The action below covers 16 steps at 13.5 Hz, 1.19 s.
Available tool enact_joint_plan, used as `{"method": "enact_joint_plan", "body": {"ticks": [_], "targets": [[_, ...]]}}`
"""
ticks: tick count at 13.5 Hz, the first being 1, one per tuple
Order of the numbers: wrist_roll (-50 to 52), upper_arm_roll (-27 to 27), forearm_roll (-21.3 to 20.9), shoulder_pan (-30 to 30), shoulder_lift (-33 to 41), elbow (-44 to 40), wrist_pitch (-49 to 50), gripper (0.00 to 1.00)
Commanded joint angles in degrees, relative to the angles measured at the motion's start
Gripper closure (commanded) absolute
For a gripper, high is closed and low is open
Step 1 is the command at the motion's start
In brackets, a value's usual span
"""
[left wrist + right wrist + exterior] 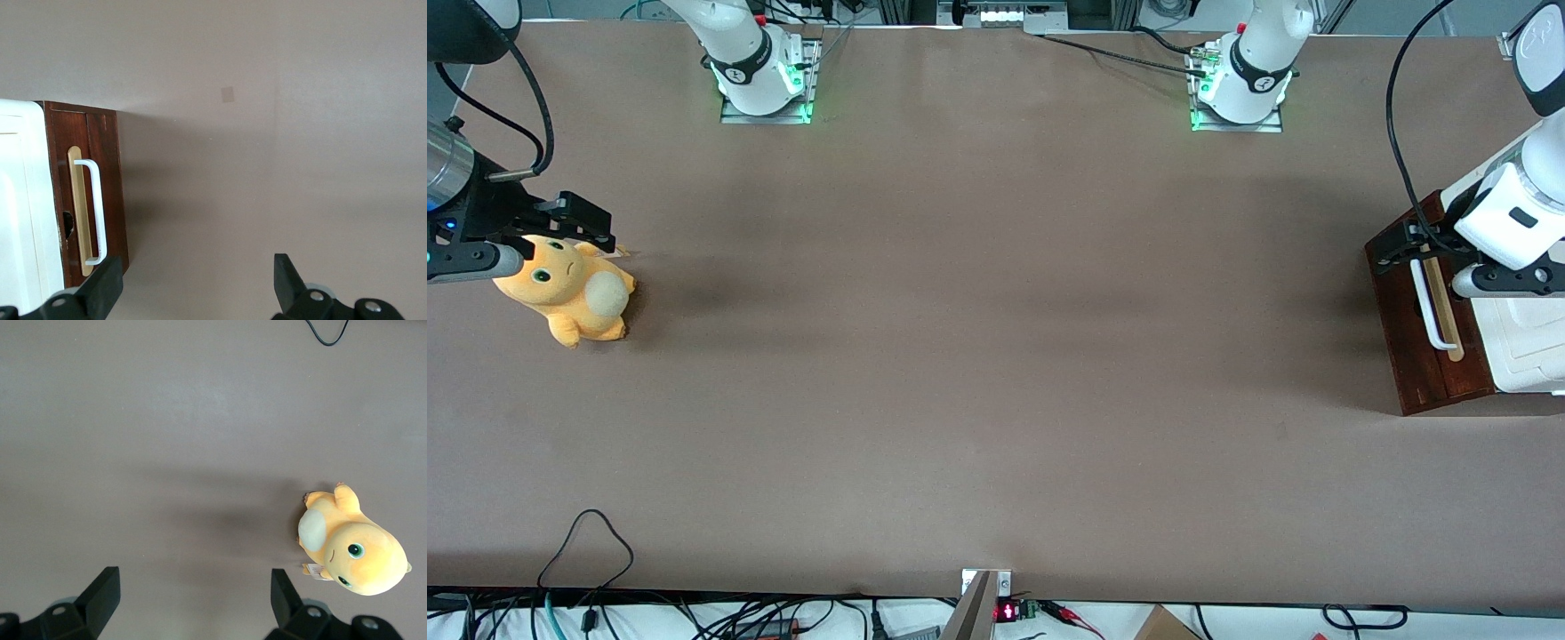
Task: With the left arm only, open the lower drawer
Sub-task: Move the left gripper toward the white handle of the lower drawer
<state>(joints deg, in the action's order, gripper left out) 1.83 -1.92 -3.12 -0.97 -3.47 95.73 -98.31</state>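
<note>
The lower drawer (1405,347) (110,167) is a dark reddish-brown front with a white bar handle (1430,311) (97,207) over a tan strip. It stands at the working arm's end of the table, under a white cabinet top (1529,342) (20,200). No pale interior shows. My left arm's gripper (1423,244) (198,287) hangs above the end of the drawer front that is farther from the front camera. It is open wide with only bare table between its fingers. One fingertip (107,283) is beside the handle's end, apart from it.
A yellow plush toy (569,289) (353,553) lies at the parked arm's end of the table. A black cable loop (587,533) rests near the front edge. A small pale patch (228,95) marks the brown tabletop (996,356).
</note>
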Motion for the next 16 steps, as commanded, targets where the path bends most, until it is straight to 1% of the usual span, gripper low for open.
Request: {"method": "enact_joint_plan", "body": {"ticks": [1,11,12,14,16], "targets": [[-1.56,0.34,1.8,0.09,0.57,-0.02,0.92,0.0],[-1.56,0.07,1.8,0.09,0.13,-0.11,1.45,0.0],[-2.08,-0.01,1.8,0.09,0.05,-0.2,1.37,0.0],[-7.33,0.07,1.97,0.0,-0.48,-0.11,0.84,0.0],[-7.63,0.07,1.1,0.0,-0.57,0.07,-0.21,0.0]]}}
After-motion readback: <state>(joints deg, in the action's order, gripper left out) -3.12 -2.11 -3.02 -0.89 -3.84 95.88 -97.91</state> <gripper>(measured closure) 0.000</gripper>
